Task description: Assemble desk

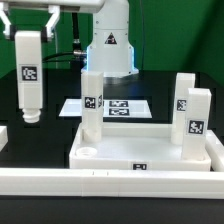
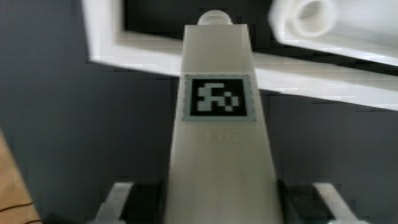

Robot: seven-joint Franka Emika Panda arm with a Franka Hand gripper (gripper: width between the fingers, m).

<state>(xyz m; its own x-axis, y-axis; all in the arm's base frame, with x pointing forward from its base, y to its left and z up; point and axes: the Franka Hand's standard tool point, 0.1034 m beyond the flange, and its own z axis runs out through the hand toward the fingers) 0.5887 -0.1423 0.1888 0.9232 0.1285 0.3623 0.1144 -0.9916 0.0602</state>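
The white tray-like desk tabletop (image 1: 140, 150) lies on the black table. Three white tagged legs stand upright in it: one at the far-left corner (image 1: 92, 102), two on the exterior view's right (image 1: 183, 98) (image 1: 197, 125). My gripper (image 1: 30, 34) is at the exterior view's upper left, shut on a fourth white leg (image 1: 29, 78). That leg hangs upright above the table, left of the tabletop. In the wrist view the leg (image 2: 217, 120) runs out from between my fingers (image 2: 121, 200). The tabletop's rim (image 2: 169, 58) and a round corner socket (image 2: 313, 18) lie beyond its tip.
The marker board (image 1: 112, 106) lies flat behind the tabletop. A long white border rail (image 1: 110, 181) runs along the front, and another piece of rail (image 1: 3, 137) sits at the left edge. The robot base (image 1: 108, 45) stands at the back.
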